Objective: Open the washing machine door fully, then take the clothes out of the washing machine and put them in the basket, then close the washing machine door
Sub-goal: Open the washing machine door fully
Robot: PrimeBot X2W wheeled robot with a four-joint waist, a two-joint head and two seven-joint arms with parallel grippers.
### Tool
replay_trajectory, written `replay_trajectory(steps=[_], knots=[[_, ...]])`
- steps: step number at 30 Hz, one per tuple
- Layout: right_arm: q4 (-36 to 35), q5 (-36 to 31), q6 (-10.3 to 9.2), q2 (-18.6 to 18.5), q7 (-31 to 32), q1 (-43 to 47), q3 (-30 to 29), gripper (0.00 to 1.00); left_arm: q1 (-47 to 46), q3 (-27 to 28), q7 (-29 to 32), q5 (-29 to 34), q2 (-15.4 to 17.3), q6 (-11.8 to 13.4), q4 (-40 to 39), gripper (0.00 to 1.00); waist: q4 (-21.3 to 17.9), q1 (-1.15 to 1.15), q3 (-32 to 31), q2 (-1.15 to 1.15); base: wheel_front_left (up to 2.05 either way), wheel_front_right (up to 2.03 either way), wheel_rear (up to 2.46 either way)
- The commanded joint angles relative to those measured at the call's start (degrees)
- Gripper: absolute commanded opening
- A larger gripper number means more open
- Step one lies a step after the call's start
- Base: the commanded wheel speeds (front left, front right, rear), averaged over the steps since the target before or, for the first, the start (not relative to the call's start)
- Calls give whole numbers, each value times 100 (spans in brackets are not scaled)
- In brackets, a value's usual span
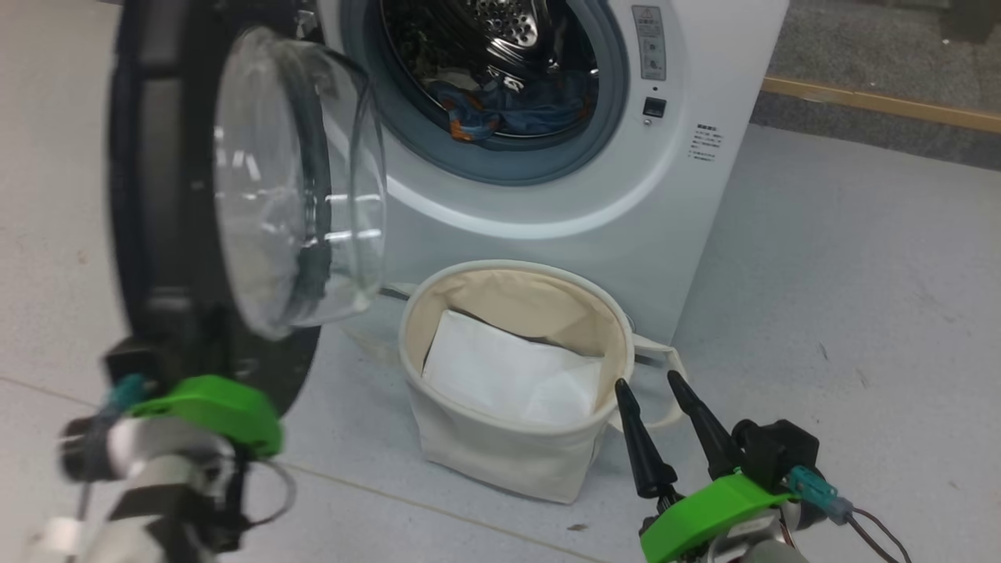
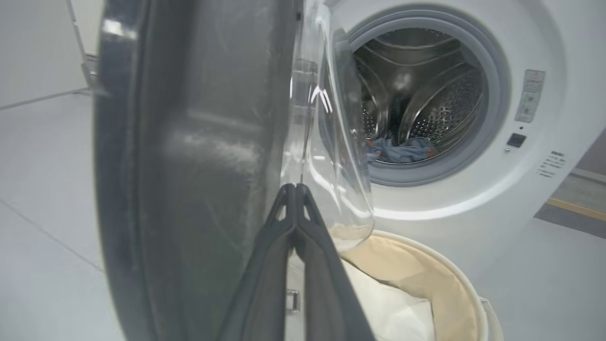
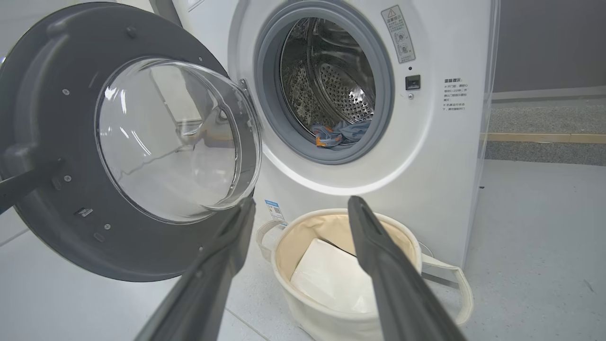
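Black door rim (image 1: pixel 148 195) against closed left pincer (image 2: pixel 294 187), right pincer (image 1: pixel 645 381) spread, empty, beside basket (image 1: pixel 508 461)

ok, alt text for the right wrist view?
A white washing machine stands with its round door swung open to the left and blue clothes in the drum. Below, a cream basket holds a white sheet, framed by the open right gripper.
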Motion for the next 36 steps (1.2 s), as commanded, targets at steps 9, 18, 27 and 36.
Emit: replay_trajectory(steps=[9,18,27,36], knots=[[-60,-41,42,84,-95,-134,73,100,-675,988,-414,-458,912,-173,1054,0,-166,0,1,0,0,0,0],[19,-55,42,76,-53,-196,18,100,-1174,1469,-839,-726,1273,-409,2103,0,-347,0,51,0,0,0,0],[25,-3,42,76,-41,-175,22,100,-1315,1583,-934,-653,1209,-707,2501,0,-271,0,3,0,0,0,0],[82,39,42,79,-64,-167,54,100,-908,1447,-937,-342,885,-1095,1593,4,-155,0,-71,0,0,0,0]])
